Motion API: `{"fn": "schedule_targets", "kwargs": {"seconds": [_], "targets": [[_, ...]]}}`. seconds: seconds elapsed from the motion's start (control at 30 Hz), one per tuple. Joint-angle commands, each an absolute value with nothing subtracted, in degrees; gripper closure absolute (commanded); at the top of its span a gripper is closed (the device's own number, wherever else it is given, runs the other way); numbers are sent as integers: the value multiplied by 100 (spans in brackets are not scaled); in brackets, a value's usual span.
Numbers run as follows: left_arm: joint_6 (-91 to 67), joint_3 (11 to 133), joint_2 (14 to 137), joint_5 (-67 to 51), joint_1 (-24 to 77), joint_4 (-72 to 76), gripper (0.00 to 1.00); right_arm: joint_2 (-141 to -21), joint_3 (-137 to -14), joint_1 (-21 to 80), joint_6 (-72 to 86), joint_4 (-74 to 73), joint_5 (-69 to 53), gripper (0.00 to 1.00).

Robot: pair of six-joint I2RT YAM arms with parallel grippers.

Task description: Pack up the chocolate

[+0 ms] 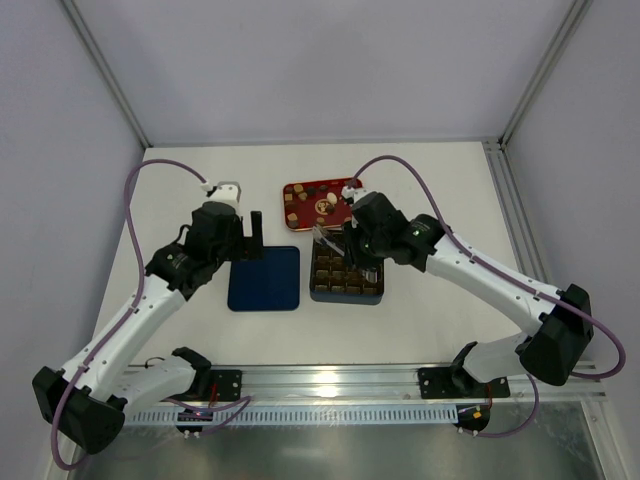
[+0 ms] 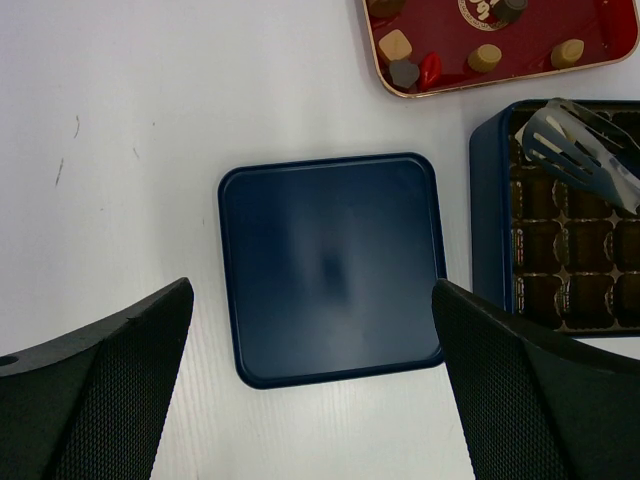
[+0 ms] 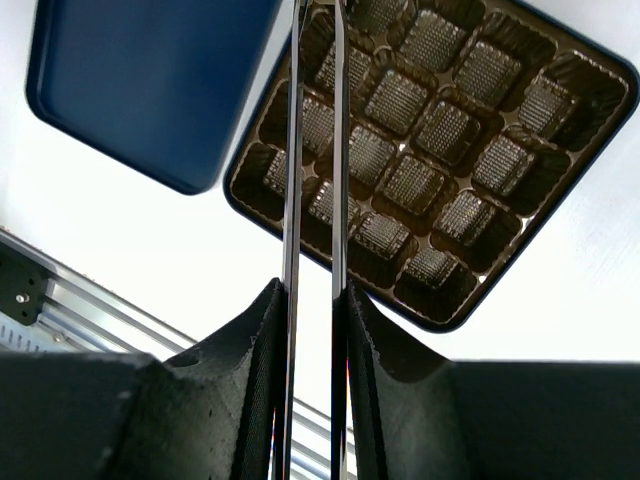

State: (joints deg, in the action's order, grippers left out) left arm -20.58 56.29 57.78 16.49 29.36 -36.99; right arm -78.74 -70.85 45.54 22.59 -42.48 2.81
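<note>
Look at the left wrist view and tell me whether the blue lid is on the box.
No, the blue lid lies flat on the table beside the open box, apart from it.

Bright even light washing over the white table (image 1: 420, 320), soft shadows sitting under the 2 arms (image 1: 130, 330), a pale sheen glaring on the blue lid (image 2: 330, 265), black fingers (image 2: 100, 400) blurring, metal tongs (image 3: 291, 150) gleaming

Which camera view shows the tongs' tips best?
Left wrist: the tongs show their slotted tips clearly, over the gridded box. Right wrist shows only their thin arms edge-on, clamped in the right gripper. Top external barely shows them.
</note>
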Motion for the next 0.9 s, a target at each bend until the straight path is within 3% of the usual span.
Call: {"fn": "schedule_targets", "kwargs": {"seconds": [0.0, 0.33, 0.87], "targets": [[-2048, 5695, 5792, 1705, 2953, -3656, 0, -7682, -6979, 4579, 2391, -4017, 351, 79], [-2039, 5695, 5827, 1705, 2953, -3665, 0, -7813, -6908, 4588, 2382, -3885, 501, 78], [-2057, 5695, 5854, 1714, 2944, -3674, 0, -7831, -6847, 4588, 2312, -3929, 545, 65]]}}
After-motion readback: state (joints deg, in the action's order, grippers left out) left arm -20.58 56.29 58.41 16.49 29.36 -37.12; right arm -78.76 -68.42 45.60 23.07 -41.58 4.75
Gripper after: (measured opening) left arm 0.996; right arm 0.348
